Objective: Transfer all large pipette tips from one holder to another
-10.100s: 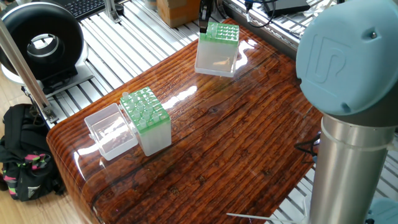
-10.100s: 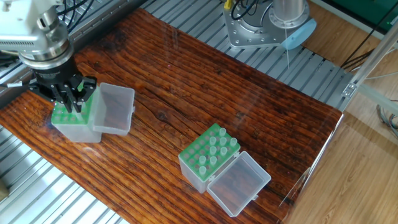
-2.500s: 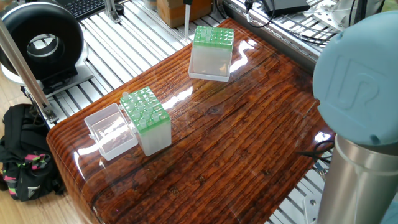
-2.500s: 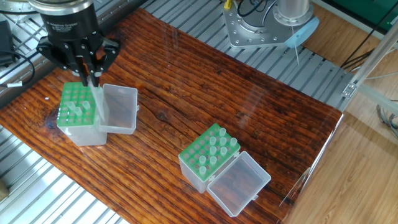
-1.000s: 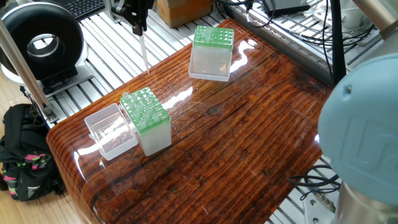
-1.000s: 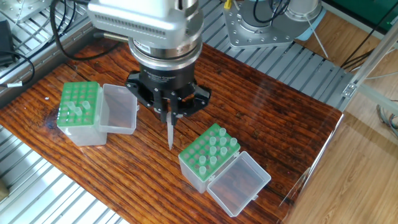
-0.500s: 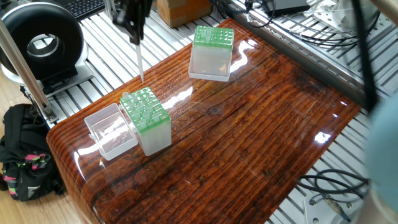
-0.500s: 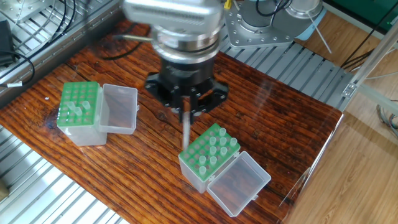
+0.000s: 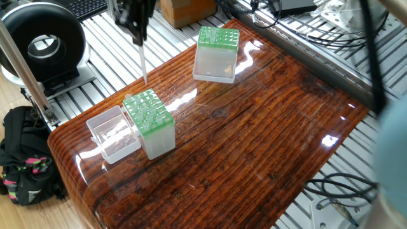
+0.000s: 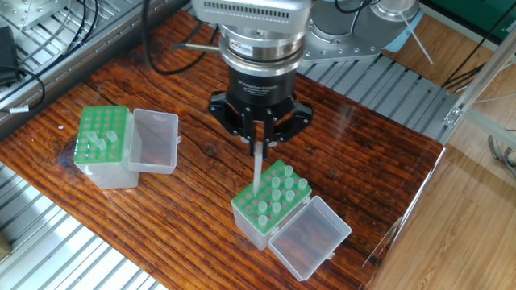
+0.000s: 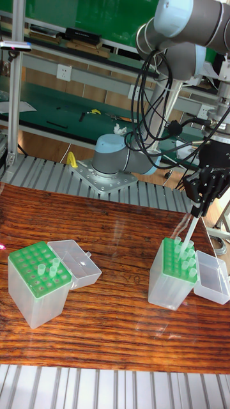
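Glossy striped wood counter (image 10: pixel 355 153) fills the view. Nearest, a translucent box with a green grid (image 10: pixel 272 193), hinged lid flung open, whitish cones standing in its holes. Right above it the black pincer (image 10: pixel 260 142) points straight down, clamped on one large pipette tip (image 10: pixel 257 171), its point at the grid. Farther off, the second green-topped box (image 10: pixel 101 145) holds a few tips.

Glossy dark wood-grain tabletop (image 9: pixel 254 146) sits on ribbed aluminium rails (image 9: pixel 127 51), light wood floor (image 10: pixel 476 234) at right, black backpack (image 9: pixel 22 159) on floor at lower left, green-topped workbench (image 11: pixel 76 108) and wall outlet (image 11: pixel 62 69) behind, round black-rimmed lamp (image 9: pixel 41 44) upper left.
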`<act>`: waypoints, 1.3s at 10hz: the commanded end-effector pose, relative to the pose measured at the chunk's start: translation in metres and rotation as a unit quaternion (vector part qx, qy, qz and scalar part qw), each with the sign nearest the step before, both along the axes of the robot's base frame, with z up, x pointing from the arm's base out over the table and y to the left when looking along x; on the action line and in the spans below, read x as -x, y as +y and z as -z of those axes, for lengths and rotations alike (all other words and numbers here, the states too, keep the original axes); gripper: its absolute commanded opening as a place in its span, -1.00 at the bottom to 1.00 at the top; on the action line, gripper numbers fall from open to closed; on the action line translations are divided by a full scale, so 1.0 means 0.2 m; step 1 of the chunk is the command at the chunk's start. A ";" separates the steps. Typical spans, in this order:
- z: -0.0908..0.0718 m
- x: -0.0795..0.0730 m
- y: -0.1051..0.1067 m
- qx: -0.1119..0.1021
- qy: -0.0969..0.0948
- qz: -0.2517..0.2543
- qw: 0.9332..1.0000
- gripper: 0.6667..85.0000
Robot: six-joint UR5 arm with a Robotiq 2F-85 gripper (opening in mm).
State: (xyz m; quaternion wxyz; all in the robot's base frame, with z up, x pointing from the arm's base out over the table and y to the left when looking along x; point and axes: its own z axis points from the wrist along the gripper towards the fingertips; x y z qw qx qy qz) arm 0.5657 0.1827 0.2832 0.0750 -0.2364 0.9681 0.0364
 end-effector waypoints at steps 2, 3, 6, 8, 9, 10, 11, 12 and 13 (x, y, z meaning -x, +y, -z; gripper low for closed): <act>0.06 0.04 0.02 -0.006 0.003 0.006 1.000 -0.99; 0.08 0.06 0.03 -0.010 0.003 0.009 1.000 -0.99; 0.08 0.08 0.04 -0.010 0.004 0.012 1.000 -0.99; 0.09 0.07 0.04 -0.009 0.003 0.012 1.000 -0.99; 0.09 0.07 0.03 -0.007 0.003 0.012 1.000 -0.99; 0.10 0.08 0.02 -0.001 0.009 0.007 1.000 -0.99; 0.10 0.08 0.01 0.002 0.011 0.004 1.000 -0.99; 0.10 0.08 0.00 0.007 0.011 0.002 1.000 -0.98; 0.10 0.08 0.00 0.008 0.011 0.001 1.000 -0.98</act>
